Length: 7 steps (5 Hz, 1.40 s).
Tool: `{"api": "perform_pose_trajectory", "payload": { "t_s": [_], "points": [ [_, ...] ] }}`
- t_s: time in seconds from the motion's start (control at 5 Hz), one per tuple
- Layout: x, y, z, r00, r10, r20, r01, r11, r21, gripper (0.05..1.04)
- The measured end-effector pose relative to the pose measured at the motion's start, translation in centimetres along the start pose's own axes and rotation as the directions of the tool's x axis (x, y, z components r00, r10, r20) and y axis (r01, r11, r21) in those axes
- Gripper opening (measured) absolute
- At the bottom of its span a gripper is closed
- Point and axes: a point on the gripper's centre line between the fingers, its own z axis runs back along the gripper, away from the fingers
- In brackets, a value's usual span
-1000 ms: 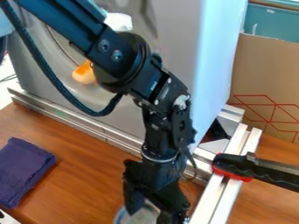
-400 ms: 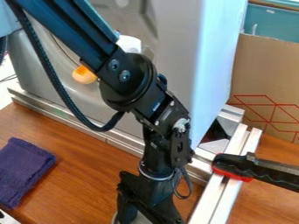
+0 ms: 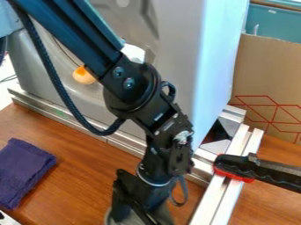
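Though the gripper point(image 3: 140, 215) is by what may be a grey bowl point(image 3: 134, 220), I can't tell if it pinches or is spread; reaching looks done, lifting left.

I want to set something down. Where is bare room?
Bare tabletop: between the purple cloth and the gripper, in front of the long rail; a smaller patch beyond the side rails, in front of the clamp. Crowded: around the gripper and side rails.

No text, label, brand, number or sign can be read anywhere in the camera view.
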Motion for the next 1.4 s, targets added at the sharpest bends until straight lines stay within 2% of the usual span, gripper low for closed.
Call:
{"api": "perform_pose_trajectory", "payload": {
  "t_s": [0.2, 0.6, 0.8, 1.0, 1.2, 1.4],
  "points": [
    [-2.5, 4.3, -1.2, 0.993, 0.104, -0.056, -0.102, 0.994, 0.038, 0.998],
    [-4.3, 7.7, -2.1, 0.985, 0.143, -0.096, -0.137, 0.988, 0.071, 0.999],
    [-4.5, 8.7, -2.3, 0.983, 0.155, -0.095, -0.149, 0.986, 0.069, 0.999],
    [-4.5, 9.6, -2.2, 0.983, 0.155, -0.098, -0.146, 0.985, 0.092, 0.999],
    [-4.8, 10.5, -1.7, 0.98, 0.184, -0.076, -0.177, 0.98, 0.091, 0.999],
    [-5.3, 10.9, 0.3, 0.988, 0.154, -0.024, -0.151, 0.983, 0.1, 0.999]
  ]
}}
